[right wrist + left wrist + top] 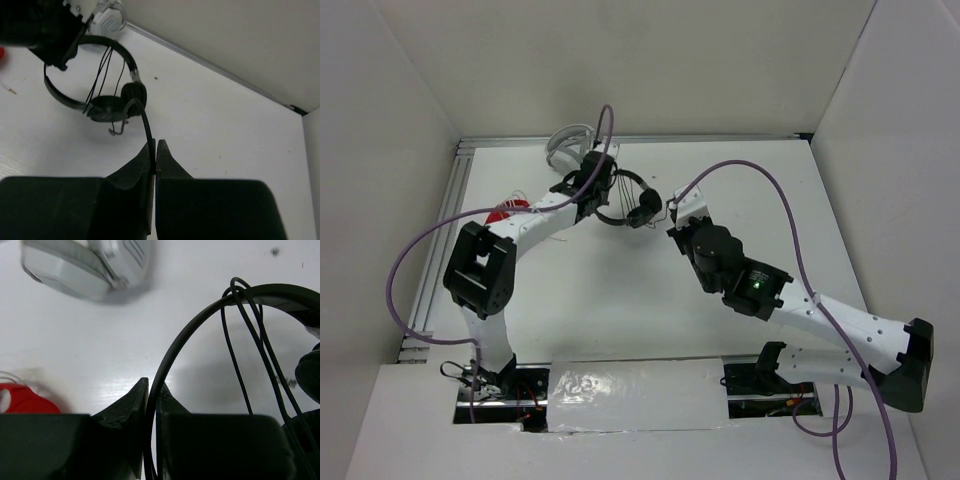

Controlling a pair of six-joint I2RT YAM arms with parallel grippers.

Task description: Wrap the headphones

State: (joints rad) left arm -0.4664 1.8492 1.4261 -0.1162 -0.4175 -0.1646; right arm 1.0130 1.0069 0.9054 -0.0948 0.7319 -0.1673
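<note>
Holding headphones [642,205] close to back wall [640,60], just beside white headphones [563,145]; keeping to far side of wide table [620,300]. Stretching left gripper [152,385] forward, clenching headband [172,352]; angling right gripper [154,145] inward, pinching cable [146,125].

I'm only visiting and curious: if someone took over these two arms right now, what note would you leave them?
Left gripper: shut on the headband of the black headphones, at the far part of the table.
Right gripper: shut on the cable, close to the ear pads.
Done: several cable strands already run across the headband loop.
Left: wind on the remaining cable, then release.
The white headphones and red headphones are not part of the job.
</note>
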